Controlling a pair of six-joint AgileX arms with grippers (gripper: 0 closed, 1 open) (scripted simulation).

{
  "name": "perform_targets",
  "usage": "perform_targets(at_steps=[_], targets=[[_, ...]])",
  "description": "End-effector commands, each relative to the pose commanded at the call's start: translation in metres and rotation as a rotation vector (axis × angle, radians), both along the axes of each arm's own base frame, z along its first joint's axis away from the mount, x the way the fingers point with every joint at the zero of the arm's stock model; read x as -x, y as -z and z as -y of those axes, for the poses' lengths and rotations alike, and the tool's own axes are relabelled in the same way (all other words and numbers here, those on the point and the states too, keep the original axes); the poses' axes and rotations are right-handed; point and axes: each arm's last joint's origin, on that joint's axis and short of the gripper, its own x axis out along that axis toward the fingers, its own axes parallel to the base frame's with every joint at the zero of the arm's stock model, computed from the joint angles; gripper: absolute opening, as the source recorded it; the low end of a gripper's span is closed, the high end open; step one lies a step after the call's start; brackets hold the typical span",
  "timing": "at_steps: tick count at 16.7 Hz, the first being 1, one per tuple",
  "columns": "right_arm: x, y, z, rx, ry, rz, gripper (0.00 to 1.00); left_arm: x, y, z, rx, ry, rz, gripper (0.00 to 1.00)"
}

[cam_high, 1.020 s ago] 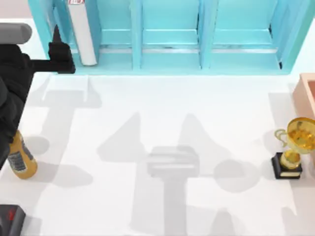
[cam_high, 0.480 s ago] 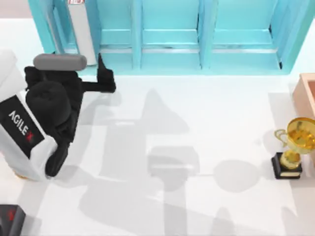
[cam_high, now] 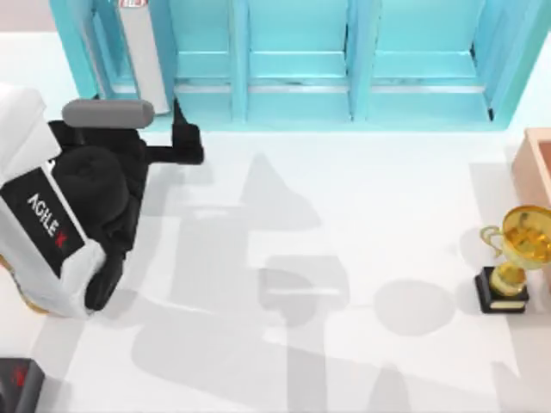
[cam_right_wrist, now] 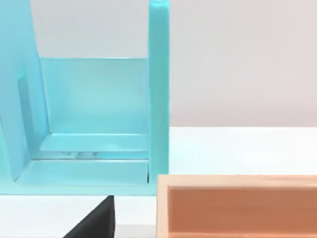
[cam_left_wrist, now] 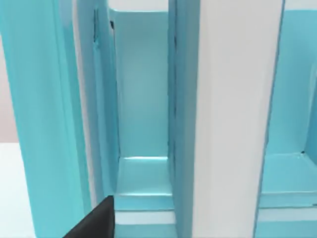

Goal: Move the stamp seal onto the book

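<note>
The book (cam_high: 144, 60) stands upright in the leftmost bay of the teal shelf (cam_high: 297, 64) at the back of the worktop (cam_high: 362, 215). Its pale edge faces out and its teal covers sit on either side. In the left wrist view the book (cam_left_wrist: 233, 119) rises as a broad white face, with one teal cover just beside it and a shelf bay on each side.

The left gripper (cam_high: 182, 138) hovers at the shelf's front edge, just right of the book's foot and pointing into the shelf. Whether it is open or closed cannot be told, and no object is seen in it. The left arm — white shell, black wrist — reaches in from the worktop's left side.

The right gripper (cam_right_wrist: 96, 220) faces the shelf's far end and a salmon box (cam_right_wrist: 237, 206); its opening cannot be told either. In the top view that box (cam_high: 538, 163) sits at the right edge. A gold trophy (cam_high: 515, 258) on a black base stands near it, towards the front. A black object (cam_high: 17, 383) with a red mark sits in the front left corner — well apart from the book.
</note>
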Motion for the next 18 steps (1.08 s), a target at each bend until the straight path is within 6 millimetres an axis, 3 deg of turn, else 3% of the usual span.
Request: perform_targets(at_steps=[3, 7, 11, 17, 18], targets=[[0.000, 0.000, 0.000, 0.000, 0.000, 0.000, 1.00, -0.013, -0.011, 0.010, 0.003, 0.002, 0.011, 1.00], [0.000, 0.000, 0.000, 0.000, 0.000, 0.000, 1.00, -0.052, -0.028, 0.019, 0.002, 0.000, 0.004, 1.00], [0.000, 0.000, 0.000, 0.000, 0.000, 0.000, 1.00, -0.090, -0.010, 0.012, 0.001, -0.001, 0.004, 1.00], [0.000, 0.000, 0.000, 0.000, 0.000, 0.000, 1.00, -0.100, 0.000, 0.005, 0.001, -0.001, 0.004, 1.00], [0.000, 0.000, 0.000, 0.000, 0.000, 0.000, 1.00, -0.100, 0.000, 0.005, 0.001, -0.001, 0.004, 0.92]])
